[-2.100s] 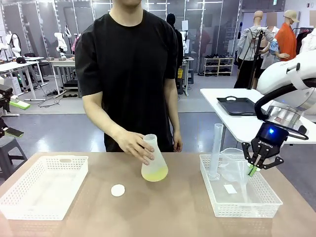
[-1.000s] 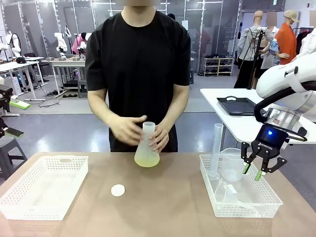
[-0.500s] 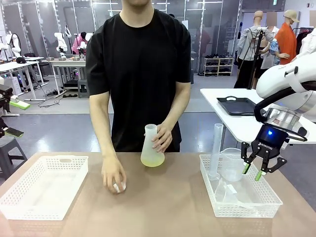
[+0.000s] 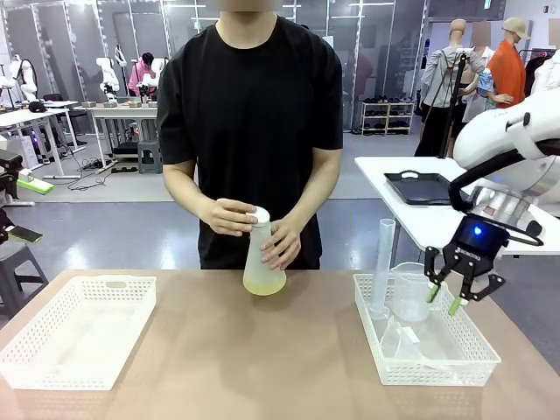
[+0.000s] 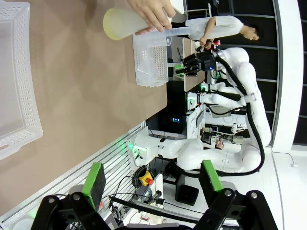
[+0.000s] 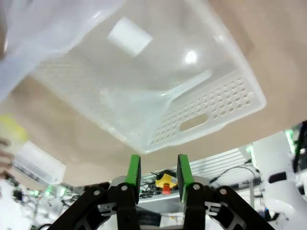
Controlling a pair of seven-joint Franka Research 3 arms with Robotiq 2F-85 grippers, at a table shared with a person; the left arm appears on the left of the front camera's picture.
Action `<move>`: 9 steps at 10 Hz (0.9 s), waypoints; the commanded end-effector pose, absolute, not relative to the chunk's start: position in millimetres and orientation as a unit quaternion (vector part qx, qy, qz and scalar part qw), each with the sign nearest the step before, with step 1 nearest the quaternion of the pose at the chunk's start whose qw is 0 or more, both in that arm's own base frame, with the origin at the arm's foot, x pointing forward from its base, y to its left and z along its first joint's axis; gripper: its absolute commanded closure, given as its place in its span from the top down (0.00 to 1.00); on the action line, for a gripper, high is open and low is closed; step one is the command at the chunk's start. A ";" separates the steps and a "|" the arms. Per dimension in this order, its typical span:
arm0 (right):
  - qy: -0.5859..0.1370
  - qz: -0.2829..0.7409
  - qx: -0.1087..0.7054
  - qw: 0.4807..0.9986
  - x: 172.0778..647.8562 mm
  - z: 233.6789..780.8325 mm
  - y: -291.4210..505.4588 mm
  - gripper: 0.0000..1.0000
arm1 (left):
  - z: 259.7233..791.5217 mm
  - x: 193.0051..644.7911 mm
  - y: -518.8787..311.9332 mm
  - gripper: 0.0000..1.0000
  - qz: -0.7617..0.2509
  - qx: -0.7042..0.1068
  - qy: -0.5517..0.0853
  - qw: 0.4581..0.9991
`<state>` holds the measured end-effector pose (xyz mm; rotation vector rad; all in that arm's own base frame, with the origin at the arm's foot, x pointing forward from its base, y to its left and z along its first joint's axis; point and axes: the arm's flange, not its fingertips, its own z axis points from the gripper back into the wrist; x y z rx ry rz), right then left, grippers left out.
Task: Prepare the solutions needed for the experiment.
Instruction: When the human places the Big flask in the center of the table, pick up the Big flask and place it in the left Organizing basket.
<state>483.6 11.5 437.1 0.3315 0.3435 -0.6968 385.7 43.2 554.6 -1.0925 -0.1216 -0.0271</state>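
Solutions (image 4: 264, 283): pale yellow layer in flask (image 4: 261, 254) bottom, mid table (image 4: 262, 367), far side.
Person: one hand (image 4: 229, 216) at flask mouth, other hand (image 4: 282, 242) on its side.
L jaws: wide apart, empty.
R jaws: part open, empty, over R basket (image 4: 433, 376).

The brown bench (image 4: 289, 359) carries two white perforated baskets. One basket (image 4: 52, 374) sits at the left end, running from near the far edge almost to the near-left corner. The other basket (image 4: 433, 374) sits at the right end, nearer the far-right corner. At the middle of the far edge is a frosted conical flask (image 4: 261, 254) with a shallow layer of pale yellow liquid (image 4: 264, 285). Whether its base rests on the bench cannot be told.
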 end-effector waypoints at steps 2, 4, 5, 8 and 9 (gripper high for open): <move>0.053 -0.213 0.270 0.937 418.2 487.0 56.3 0.41 | 558.7 385.3 43.8 1.00 -0.010 -0.516 -0.049 0.855; 0.016 -0.113 0.318 0.941 381.8 508.2 73.1 0.41 | 558.7 385.3 43.8 1.00 -0.010 -0.516 -0.049 0.855; 0.003 -0.065 0.343 0.937 368.2 512.5 78.7 0.41 | 558.7 385.3 43.8 1.00 -0.010 -0.516 -0.049 0.855; 0.001 0.025 0.426 0.904 347.1 519.0 82.5 0.41 | 558.7 385.3 43.8 1.00 -0.010 -0.516 -0.049 0.855; 0.005 0.018 0.458 0.889 345.3 519.2 80.0 0.41 | 558.7 385.3 43.8 1.00 -0.010 -0.516 -0.049 0.855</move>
